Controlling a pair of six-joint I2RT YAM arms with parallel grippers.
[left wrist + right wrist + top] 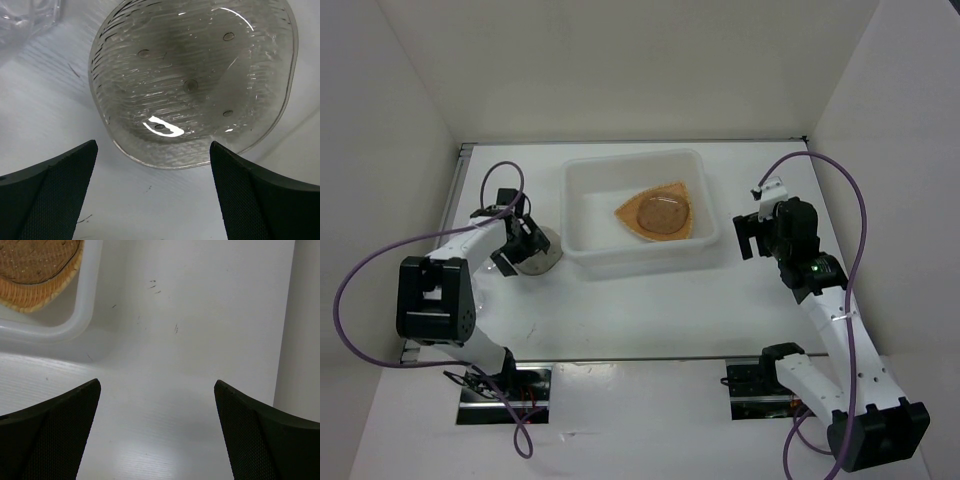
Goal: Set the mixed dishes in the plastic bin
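My left gripper (152, 200): wide open, empty, small grey plate (190, 80) just ahead on table (650, 310), left of bin (630, 158). My right gripper (157, 440): wide open, empty, right of bin. Orange plate (630, 212) and second small plate (662, 214) lie in bin.

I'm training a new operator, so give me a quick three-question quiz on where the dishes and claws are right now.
1. True or false: the orange plate lies inside the plastic bin.
2. The small ribbed plate on the table sits on which side of the bin: A left, B right, C behind?
3. Fill in: the left claw and the right claw both stand ____.
Key: 1 true; 2 A; 3 open.
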